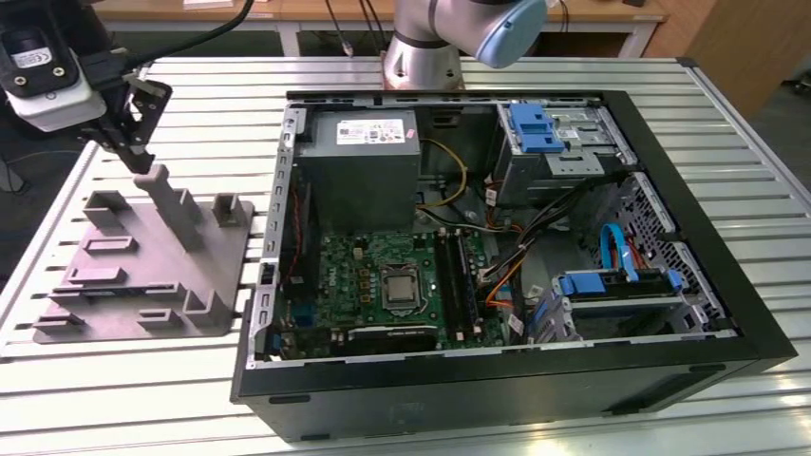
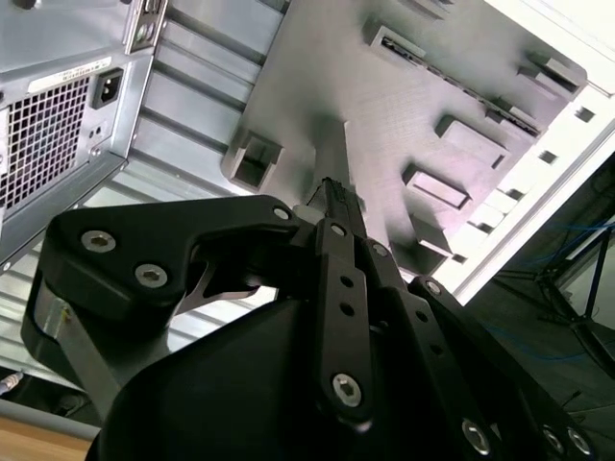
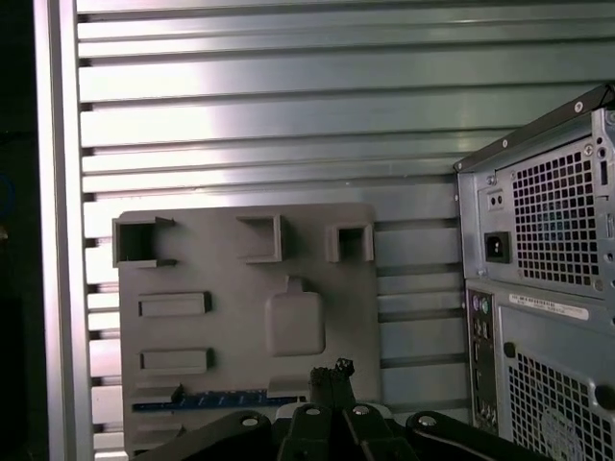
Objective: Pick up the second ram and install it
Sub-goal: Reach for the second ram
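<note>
Grey moulded fixture plate (image 1: 146,271), one: lay on the slatted metal table (image 1: 127,399) at the exterior view's left, just beside the open computer case (image 1: 507,399). It bore several raised holders and a tall upright post (image 1: 178,209).

Gripper (image 1: 135,157), black: hung over the far end of the fixture plate, tips pointing down, just above the top of the post and apart from it. In both wrist views the fingers (image 2: 341,288) stood drawn together at the tips, with nothing seen gripped between them.

The second ram (image 3: 221,400): seen in the first wrist view as a thin dark strip with a bluish edge. It stood on edge in a long slot of the fixture plate, untouched by the gripper.

Computer case, black: lay on its side with the cover off.
- Green board (image 1: 367,275) on the floor of the case, with long black slots (image 1: 453,275) just beside the processor socket (image 1: 403,290). Whether a stick sat in any slot could not be told.
- Grey power supply (image 1: 361,161) in the far corner.
- Blue drive brackets (image 1: 530,123) towards the exterior view's right.
- Loose cables between them.

Arm base (image 1: 431,47): stood on the table beyond the case.
</note>
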